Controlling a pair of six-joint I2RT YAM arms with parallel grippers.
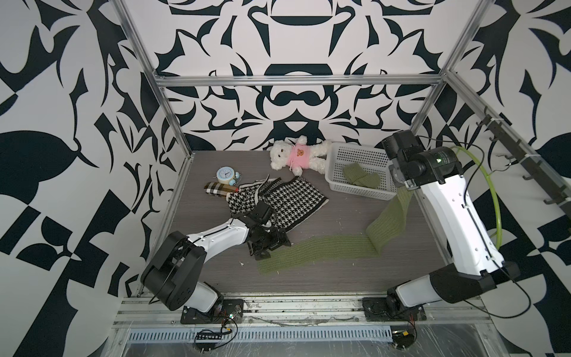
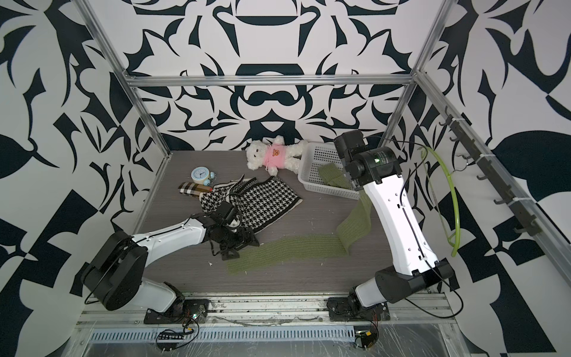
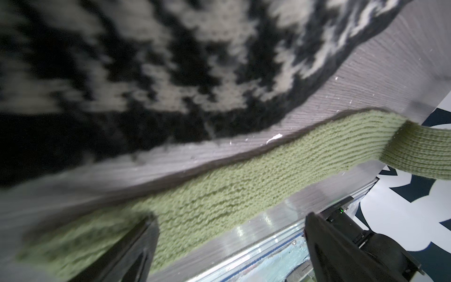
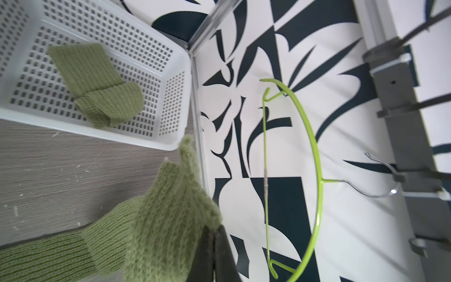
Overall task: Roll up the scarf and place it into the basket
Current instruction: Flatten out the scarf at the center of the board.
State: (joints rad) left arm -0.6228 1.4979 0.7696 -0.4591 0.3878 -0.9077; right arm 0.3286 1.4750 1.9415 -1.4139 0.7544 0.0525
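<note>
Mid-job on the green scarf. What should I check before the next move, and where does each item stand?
1. Right gripper shut on the green scarf: ok.
2. Left gripper open at the scarf's near end: ok.
3. Scarf rolled: not ok, it lies stretched along the table.
4. Basket free: not ok, a folded green knit piece lies inside.
5. That piece joined to the held scarf: cannot tell.
6. Houndstooth scarf apart from the green one: ok, table shows between.

**Robot test cell in a lab**

Aluminium frame bars (image 1: 296, 79) box in a wood-grain tabletop (image 1: 324, 278), walled by printed black-and-white panels (image 1: 296, 37). The left arm (image 1: 216, 236) and right arm (image 1: 457, 216) are bolted to a slotted metal rail (image 1: 293, 306), bare wiring (image 1: 227, 321) alongside.
</note>
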